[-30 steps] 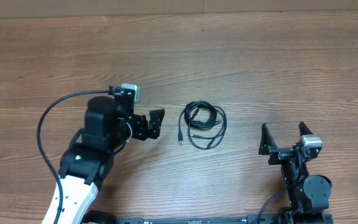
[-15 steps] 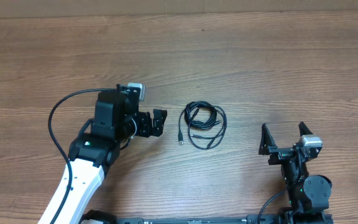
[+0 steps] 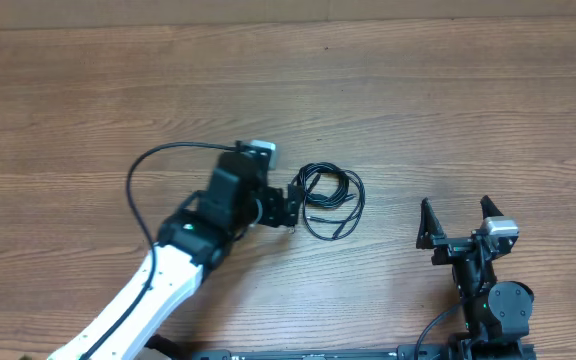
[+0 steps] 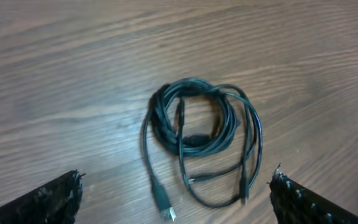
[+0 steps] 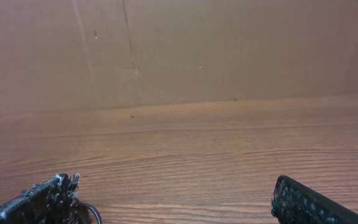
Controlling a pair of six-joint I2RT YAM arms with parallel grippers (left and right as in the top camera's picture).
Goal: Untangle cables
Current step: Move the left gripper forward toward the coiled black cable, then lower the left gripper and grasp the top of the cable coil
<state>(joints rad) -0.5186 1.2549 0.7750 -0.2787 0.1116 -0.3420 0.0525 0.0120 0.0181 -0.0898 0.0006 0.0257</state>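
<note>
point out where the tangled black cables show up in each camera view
Overhead: the cables lie near the middle of the table, right at the tips of the left gripper.
Left wrist: coiled in the centre of the picture, one plug end trailing toward the bottom edge, ahead of the open jaws.
Right wrist: not in it; only the table and a brown wall show.
Shared landmark: the wood-grain table top, in all three views.
</note>
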